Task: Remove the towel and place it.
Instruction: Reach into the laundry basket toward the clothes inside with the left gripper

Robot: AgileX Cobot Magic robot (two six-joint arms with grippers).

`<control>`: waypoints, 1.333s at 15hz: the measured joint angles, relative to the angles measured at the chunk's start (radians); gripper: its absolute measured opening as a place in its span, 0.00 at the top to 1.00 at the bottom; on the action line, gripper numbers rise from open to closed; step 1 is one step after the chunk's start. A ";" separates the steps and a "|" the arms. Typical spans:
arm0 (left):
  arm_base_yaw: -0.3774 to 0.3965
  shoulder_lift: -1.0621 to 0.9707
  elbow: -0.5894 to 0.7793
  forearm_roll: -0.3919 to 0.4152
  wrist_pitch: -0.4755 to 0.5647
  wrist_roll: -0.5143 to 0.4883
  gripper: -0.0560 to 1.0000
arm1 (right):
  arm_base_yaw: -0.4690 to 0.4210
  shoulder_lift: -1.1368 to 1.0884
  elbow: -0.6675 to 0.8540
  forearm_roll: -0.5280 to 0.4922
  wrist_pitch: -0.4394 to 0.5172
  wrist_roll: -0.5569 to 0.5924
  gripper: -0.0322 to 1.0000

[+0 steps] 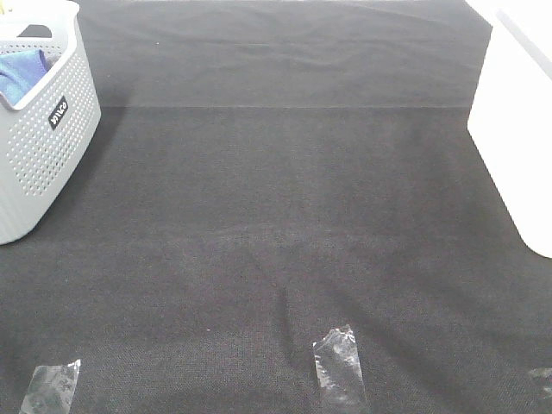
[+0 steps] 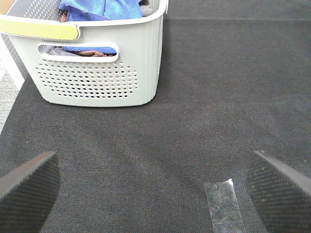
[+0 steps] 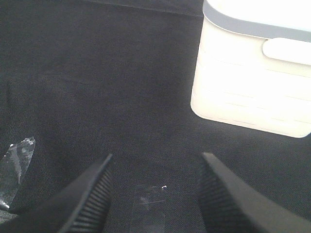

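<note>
Left wrist view: my left claw [image 2: 155, 187] gapes, holding nothing, over the fuzzy black mat [image 2: 218, 73], the soft blue towel [image 2: 104, 7] bunched in the holey basket [image 2: 97, 77]

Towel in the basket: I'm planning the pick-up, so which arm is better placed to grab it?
Left, likely. The towel lies in the basket straight ahead of the open left hand; the right hand faces the white bin on the far side.
</note>
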 joint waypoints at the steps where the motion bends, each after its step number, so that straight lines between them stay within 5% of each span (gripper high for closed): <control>1: 0.000 0.000 0.000 0.000 0.000 0.000 0.01 | 0.000 0.000 0.000 0.000 0.000 0.000 0.44; 3: 0.000 0.005 -0.013 -0.001 0.013 0.044 0.01 | 0.000 0.000 0.000 0.000 0.000 0.000 0.44; 10: 0.000 0.561 -0.497 -0.021 0.125 0.382 0.01 | 0.000 0.000 0.000 0.000 0.000 0.000 0.44; 14: 0.000 1.056 -0.785 -0.007 0.139 0.757 0.01 | 0.000 0.000 0.000 0.000 0.000 0.000 0.44; 16: 0.000 1.258 -0.924 0.043 0.138 0.892 0.01 | 0.000 0.000 0.000 0.000 0.000 0.000 0.44; 20: 0.003 1.591 -1.159 0.213 0.103 0.968 0.01 | 0.000 0.000 0.000 0.000 0.000 0.000 0.44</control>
